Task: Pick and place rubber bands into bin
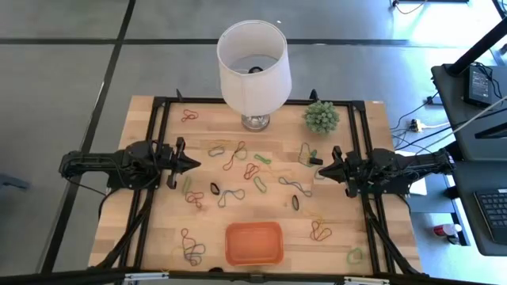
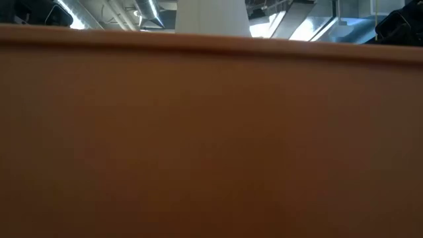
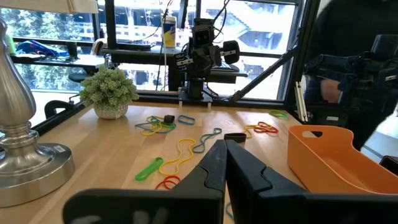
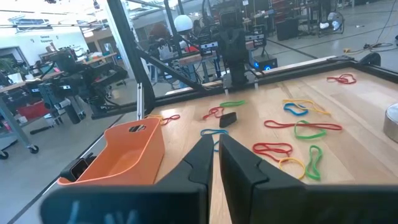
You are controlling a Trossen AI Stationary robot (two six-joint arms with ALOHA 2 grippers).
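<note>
Bin [image 1: 254,243] sits at the near edge of the table [image 1: 372,198], about midway across, and from above I see nothing in it; in the low view its orange wall fills almost the whole picture, so that camera tells me little. I judge the task is at its very start, or between picks: no band is in either pincer. Rubber bands [image 1: 234,155] lie scattered over the middle and far part of the wood, with a few near the bin's two sides, red, green, yellow, blue and black, many twisted. Left gripper [image 1: 188,164] rests at the table's left side, arm stretched out level and pointing inward, fingers pressed together with nothing between them; its wrist view shows the tips meeting just in front of a black band. Right gripper [image 1: 321,162] mirrors it at the right side, also level and pointing inward; its wrist view shows only a thin slit between the fingers, nothing held, so I note it as closed. Next move, as I judge it: choose one band lying apart from its neighbours, spread the fingers, tilt the wrist down and descend onto it. Thin loops flat on wood will be hard to pinch. Farther back stand a lamp [image 1: 253,67] and a small plant [image 1: 322,116], both clear of the arms.
</note>
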